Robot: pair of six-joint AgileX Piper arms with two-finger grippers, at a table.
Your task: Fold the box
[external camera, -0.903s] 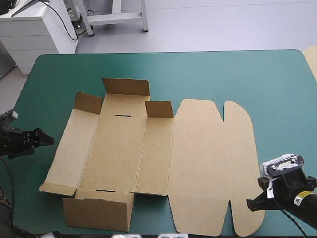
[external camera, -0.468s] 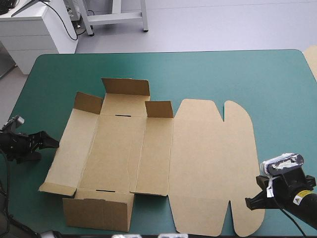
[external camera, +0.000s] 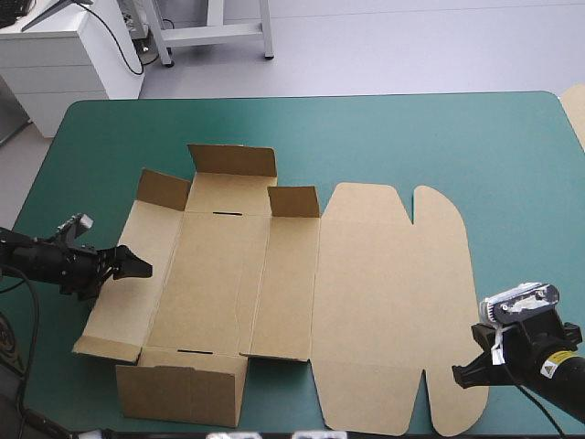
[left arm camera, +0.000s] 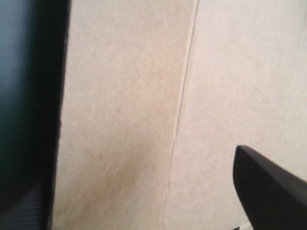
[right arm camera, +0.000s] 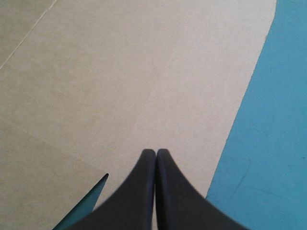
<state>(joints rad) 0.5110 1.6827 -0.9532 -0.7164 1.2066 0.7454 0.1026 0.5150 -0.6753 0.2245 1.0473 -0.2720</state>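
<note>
Brown board, the box [external camera: 274, 283], is laid left of centre on the teal-green desk [external camera: 512, 155], still mostly unfolded. Only a start is judged to have been made. The near end wall [external camera: 183, 395] and far end wall [external camera: 231, 161] are raised, with small corner tabs [external camera: 292, 200] beside the latter. The lid [external camera: 393, 302] is left flat and nothing is tucked.

The left gripper [external camera: 137, 264] is held over the left side panel [external camera: 123, 306], jaws spread. The right gripper [external camera: 468, 375] is poised at the lid's near corner, jaws pressed together on nothing. Whether the left one touches the board cannot be told; the right one is clear of it. In the left wrist view only one black finger [left arm camera: 268, 191] is clearly seen, the opposite side being a dark blur.
</note>
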